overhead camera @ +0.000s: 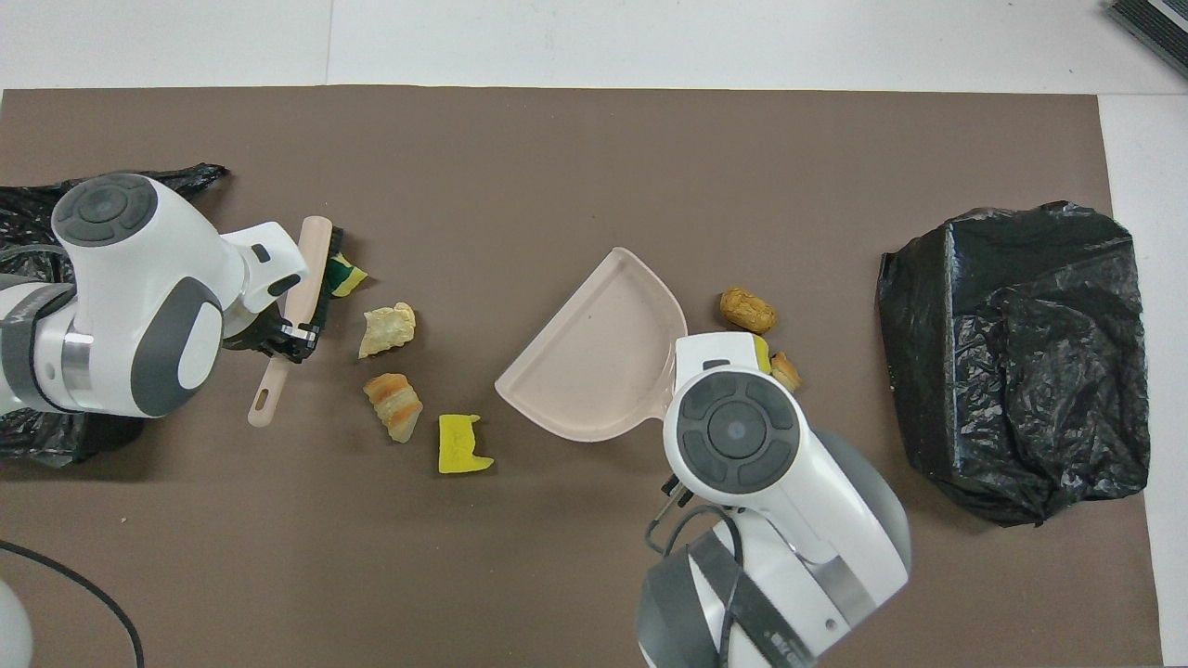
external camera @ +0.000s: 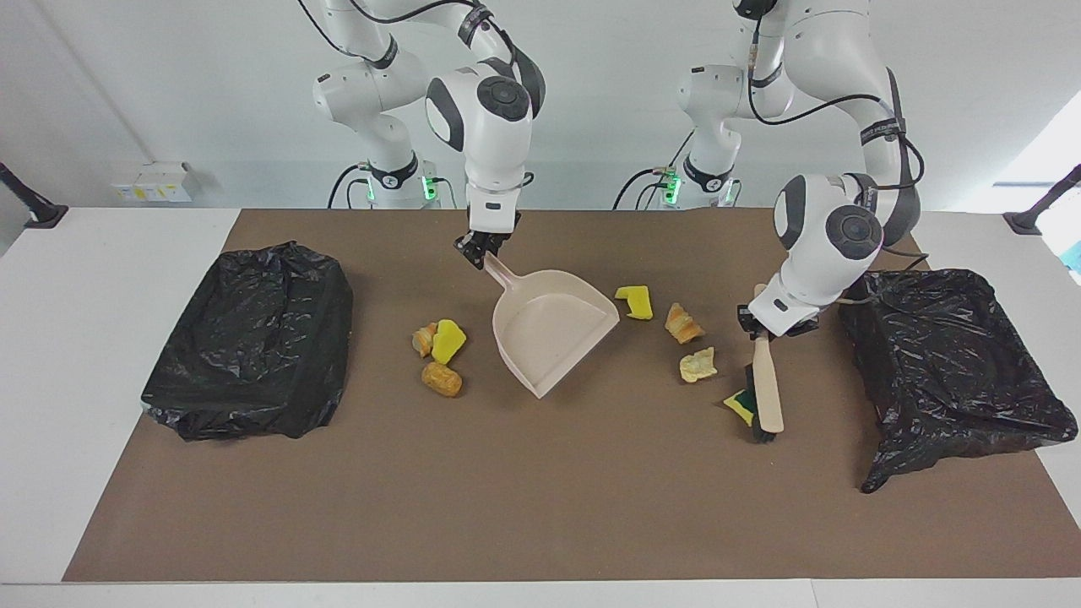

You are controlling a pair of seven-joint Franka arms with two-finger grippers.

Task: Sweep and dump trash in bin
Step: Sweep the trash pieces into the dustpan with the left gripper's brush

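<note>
The right gripper (external camera: 481,252) is clamped on the handle of the smooth beige plastic dustpan (external camera: 553,333), whose flat mouth is turned toward the left arm's end of the brown mat (external camera: 540,507). The left gripper (external camera: 763,328) grips the beige wooden brush (external camera: 767,390); its black bristles touch a green-faced yellow sponge bit (external camera: 741,405). Other porous trash lumps (external camera: 697,364) lie scattered either side of the pan. Crinkled black-bagged bins (external camera: 253,338) stand at both ends.
</note>
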